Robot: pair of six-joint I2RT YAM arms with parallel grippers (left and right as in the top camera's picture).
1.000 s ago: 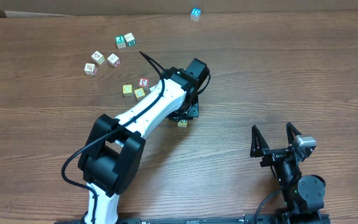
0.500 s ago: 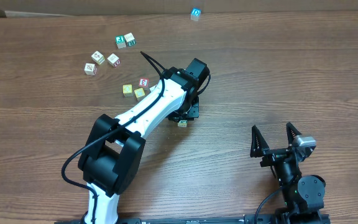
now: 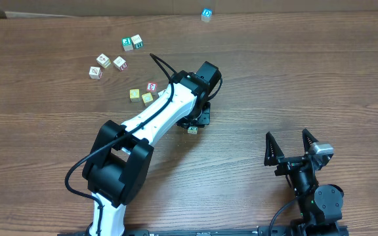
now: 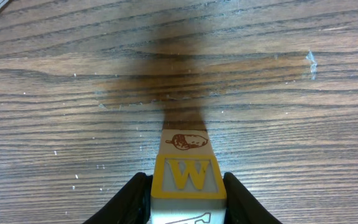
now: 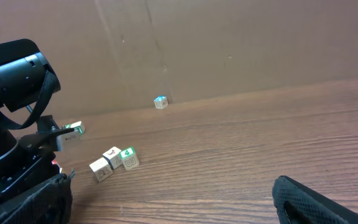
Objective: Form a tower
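Pointing down at the middle of the tabletop (image 3: 274,72), the left claw (image 3: 193,122) stands over the tower (image 4: 187,174). From the left wrist the tower shows two blocks, one on top of the other: the top one has a yellow-framed W on the far side, and the one beneath has an acorn there. The claw's black fingers (image 4: 135,196) sit close against both sides of the top block; whether they press it or merely flank it cannot be made out. From overhead, only a corner of a block peeks out below the claw on the near side.

Loose blocks lie scattered toward the far left corner. Two yellow blocks (image 3: 134,95) and a red-edged block (image 3: 151,86) lie just beside the left arm. Three pale blocks (image 3: 119,63) lie farther left, and a pair of green-edged blocks (image 3: 128,44) lies beyond them. A blue block (image 3: 207,14) sits alone at the far edge. From the right wrist, a green-edged block showing a 4 (image 5: 128,158) lies flat on the tabletop, just beside a pale one.

Near the right end of the near edge, well apart from the blocks, the right claw (image 3: 286,134) points level toward the far edge with its jaws spread wide, holding nothing.
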